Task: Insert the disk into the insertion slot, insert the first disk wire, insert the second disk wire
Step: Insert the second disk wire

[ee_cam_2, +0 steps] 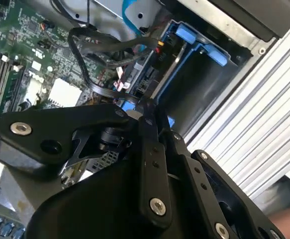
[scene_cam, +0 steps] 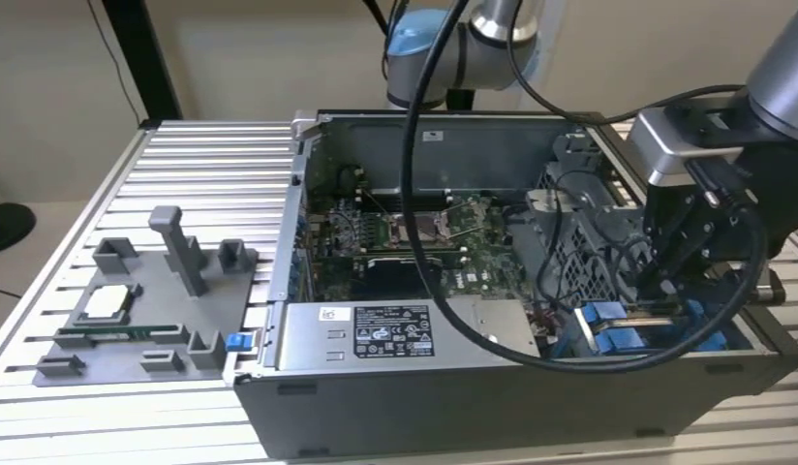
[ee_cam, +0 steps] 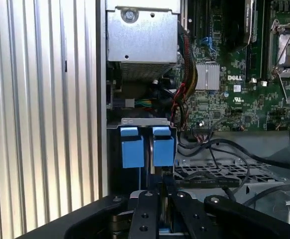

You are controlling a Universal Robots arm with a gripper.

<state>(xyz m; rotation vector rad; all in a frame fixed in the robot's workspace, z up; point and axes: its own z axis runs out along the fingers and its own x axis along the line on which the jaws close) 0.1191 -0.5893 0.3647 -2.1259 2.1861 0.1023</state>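
Black pincer at blue-tabbed insertion slot

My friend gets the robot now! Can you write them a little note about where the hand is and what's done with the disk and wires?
Hand: low inside the open computer case, right by the insertion slot with its blue tabs, at the exterior view's right.
Disk: I can't pick it out clearly, so can't say it's seated.
Wires: dark cables lie loose beside the slot; whether either is plugged in is hidden.
Left, as far as shows: confirming the disk, both wires.
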